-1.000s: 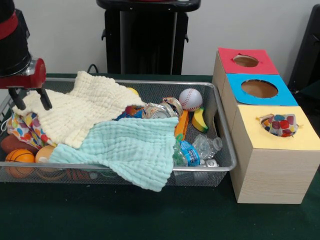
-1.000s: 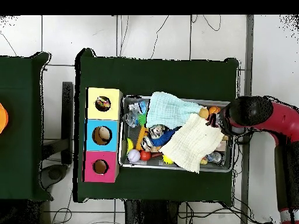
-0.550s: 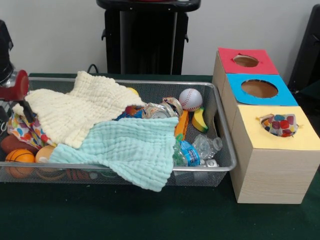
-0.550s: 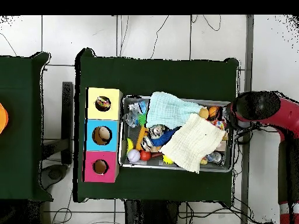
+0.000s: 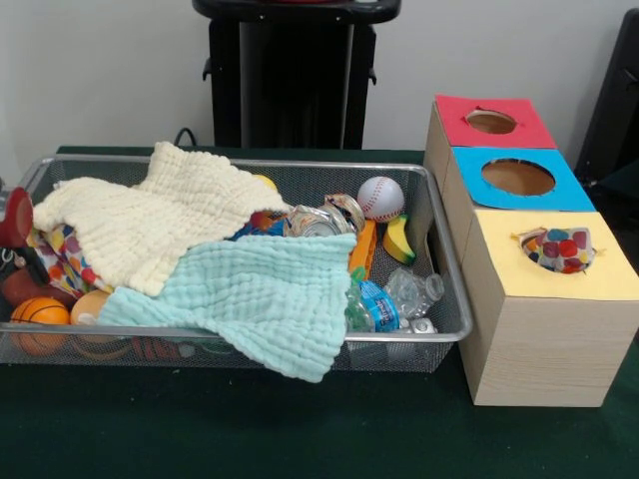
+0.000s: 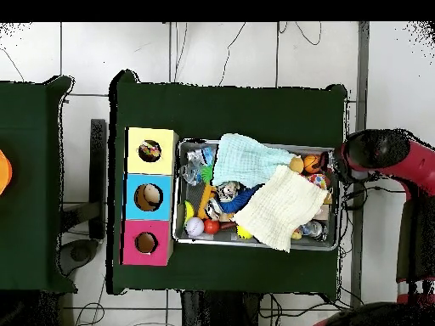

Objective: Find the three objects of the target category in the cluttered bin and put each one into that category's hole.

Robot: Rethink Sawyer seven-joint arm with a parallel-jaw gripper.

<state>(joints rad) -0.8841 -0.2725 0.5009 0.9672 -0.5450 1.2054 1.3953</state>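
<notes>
Front view: you see only a sliver of the gripper [image 5: 14,225] at the 9 o'clock edge of the frame, a red part with dark pieces below it; whether its fingers are open or closed cannot be told. Its fingers are just inside the end of the wire bin [image 5: 444,261], beside the patterned fabric [image 5: 55,254] that lies under the cream cloth [image 5: 150,222].

In the overhead view the arm [image 6: 386,157] appears at 3 o'clock of the bin, its dark wrist just off the bin's end and its red body running off the frame.

Inside the bin, note from the front view: the cream cloth covers the 10 o'clock part, and the mint cloth [image 5: 265,294] spreads across the middle and hangs over the near rim at 6 o'clock. A small basketball [image 5: 40,312] and an orange ball [image 5: 88,303] lie at 8 o'clock. A baseball [image 5: 380,198] rests at 1 o'clock, with a toy banana [image 5: 399,239] just beside it. A crushed can [image 5: 318,222] lies near the centre, and a clear plastic bottle [image 5: 394,297] lies at 4 o'clock.

At 3 o'clock of the bin stands the row of boxes: red-topped box [image 5: 491,122], blue-topped box [image 5: 517,178] and yellow-topped box [image 5: 554,254]. Patterned cloth [image 5: 561,249] sits in the yellow-topped box's hole.
</notes>
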